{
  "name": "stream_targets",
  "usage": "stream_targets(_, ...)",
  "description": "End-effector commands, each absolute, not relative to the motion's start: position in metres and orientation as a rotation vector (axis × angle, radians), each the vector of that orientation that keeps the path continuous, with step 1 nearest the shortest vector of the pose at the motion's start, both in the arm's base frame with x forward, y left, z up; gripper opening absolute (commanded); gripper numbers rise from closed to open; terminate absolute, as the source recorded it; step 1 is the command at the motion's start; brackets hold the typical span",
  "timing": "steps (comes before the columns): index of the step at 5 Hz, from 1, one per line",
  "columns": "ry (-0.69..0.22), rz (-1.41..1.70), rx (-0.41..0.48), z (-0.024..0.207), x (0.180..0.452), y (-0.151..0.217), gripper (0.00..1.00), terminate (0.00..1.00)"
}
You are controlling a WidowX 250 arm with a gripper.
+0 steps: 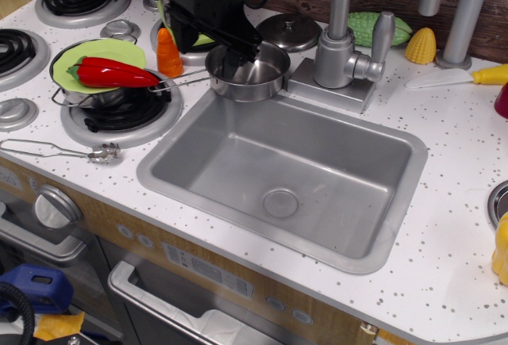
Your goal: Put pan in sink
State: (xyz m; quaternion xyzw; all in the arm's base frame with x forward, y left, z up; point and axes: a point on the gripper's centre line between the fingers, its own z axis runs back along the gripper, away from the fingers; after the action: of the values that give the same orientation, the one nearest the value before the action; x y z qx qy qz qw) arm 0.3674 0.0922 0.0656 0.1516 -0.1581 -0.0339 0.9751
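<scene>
The pan sits on the counter just behind the sink rim, beside the faucet base. The black gripper hangs over the pan's rear edge; jaw state unclear.

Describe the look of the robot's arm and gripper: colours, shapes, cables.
The gripper is all black, a blocky body with long, flat, bar-like jaws. The arm above it is black too, with a dark cable looping beside it. No markings are readable.
</scene>
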Motion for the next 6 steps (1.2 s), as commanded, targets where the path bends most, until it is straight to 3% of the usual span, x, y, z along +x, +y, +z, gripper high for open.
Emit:
stream_targets(1, -0.405, -0.160, 0.244, 0.071, 0.387, 0.073, 1.00, 0.00)
stream_targets(6, -0.451, -0.265, 0.106, 0.035, 0.416, 0.067, 1.00, 0.00)
